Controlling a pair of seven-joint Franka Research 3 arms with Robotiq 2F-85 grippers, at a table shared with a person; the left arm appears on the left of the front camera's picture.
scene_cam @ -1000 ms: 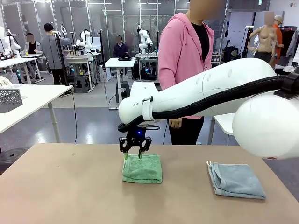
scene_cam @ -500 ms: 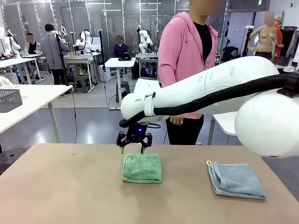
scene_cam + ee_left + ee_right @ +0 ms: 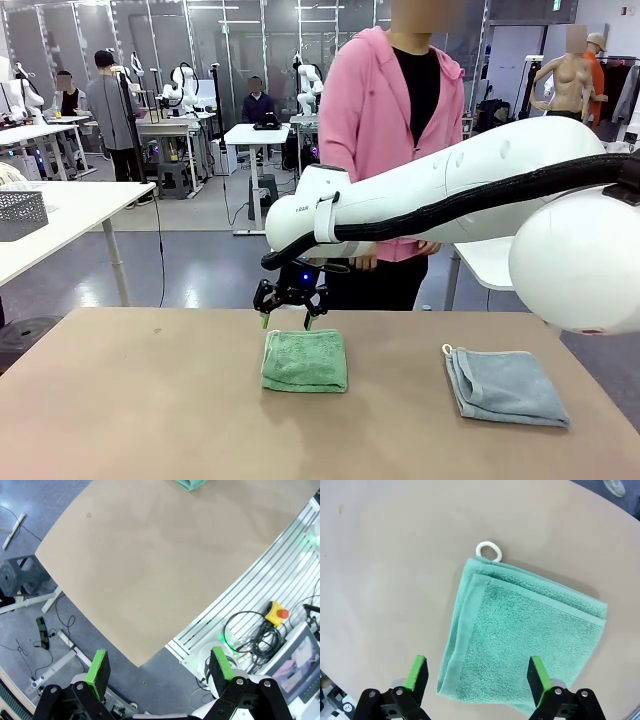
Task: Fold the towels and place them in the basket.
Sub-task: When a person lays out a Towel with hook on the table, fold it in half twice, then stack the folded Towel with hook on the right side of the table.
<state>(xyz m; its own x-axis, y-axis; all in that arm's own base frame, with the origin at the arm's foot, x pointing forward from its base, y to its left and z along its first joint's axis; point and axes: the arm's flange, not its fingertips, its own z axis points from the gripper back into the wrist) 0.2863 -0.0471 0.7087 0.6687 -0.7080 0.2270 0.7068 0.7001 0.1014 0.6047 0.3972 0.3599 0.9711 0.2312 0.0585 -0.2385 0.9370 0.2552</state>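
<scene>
Nearest item: light blue-grey terry towel (image 3: 505,387), folded, flat on tan tabletop (image 3: 140,400), robot's right side, small white loop at its far-left corner. Well apart from it, mid-table: green terry towel (image 3: 305,360), folded into a rough square, lying flat; white corner loop (image 3: 488,550) seen in right wrist view. Right gripper (image 3: 291,318) hangs just above green towel's far edge, jaws apart, nothing held, green pads (image 3: 416,672) clear of cloth. Left gripper (image 3: 161,668) jaws apart, empty, off table's edge, above floor and cables. Far side: person in pink hooded top (image 3: 385,110) standing behind table.
</scene>
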